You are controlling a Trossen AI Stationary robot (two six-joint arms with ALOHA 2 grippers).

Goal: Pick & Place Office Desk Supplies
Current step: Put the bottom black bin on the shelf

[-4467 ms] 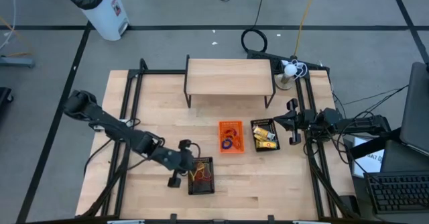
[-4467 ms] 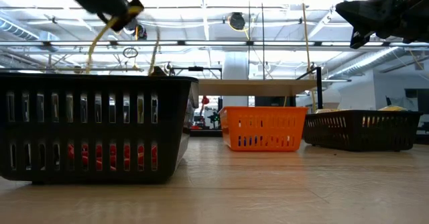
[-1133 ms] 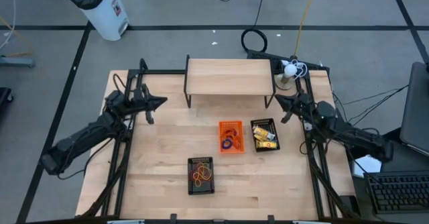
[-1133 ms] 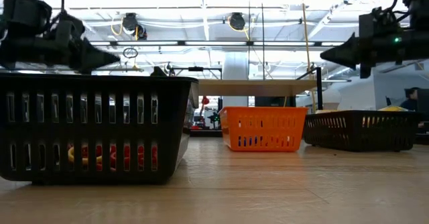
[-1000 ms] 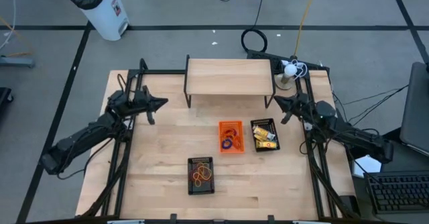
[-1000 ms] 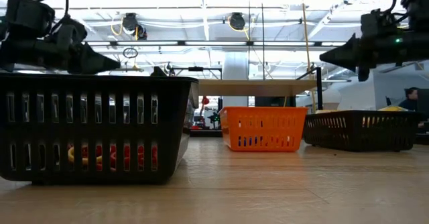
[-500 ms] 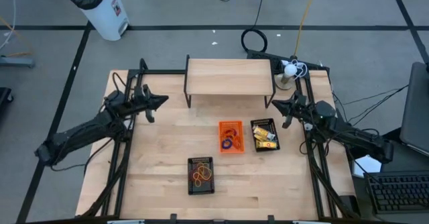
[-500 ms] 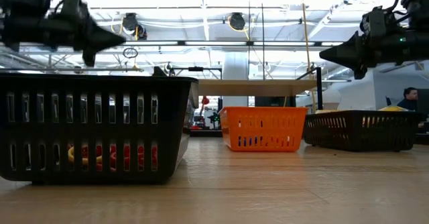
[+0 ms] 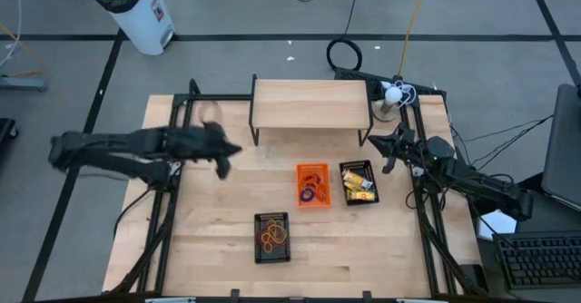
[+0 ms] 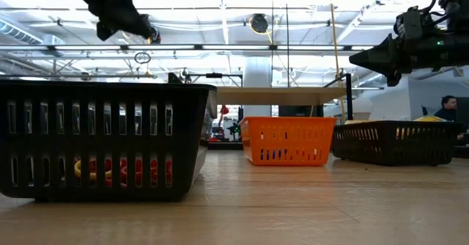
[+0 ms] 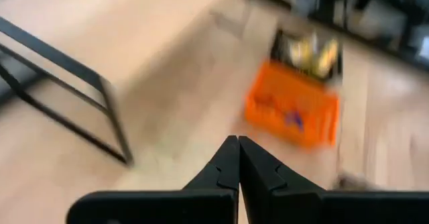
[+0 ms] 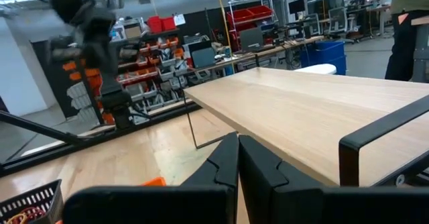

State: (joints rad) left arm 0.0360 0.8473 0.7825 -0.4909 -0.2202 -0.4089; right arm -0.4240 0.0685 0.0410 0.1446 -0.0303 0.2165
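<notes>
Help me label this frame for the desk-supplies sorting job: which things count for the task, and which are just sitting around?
Part of the job:
- black basket holding rubber-band loops
- orange basket holding small rings
- dark basket holding yellow packets
- left gripper, shut, empty
- right gripper, shut, empty

Just lying about:
- wooden shelf
- white bin
- cable coil
</notes>
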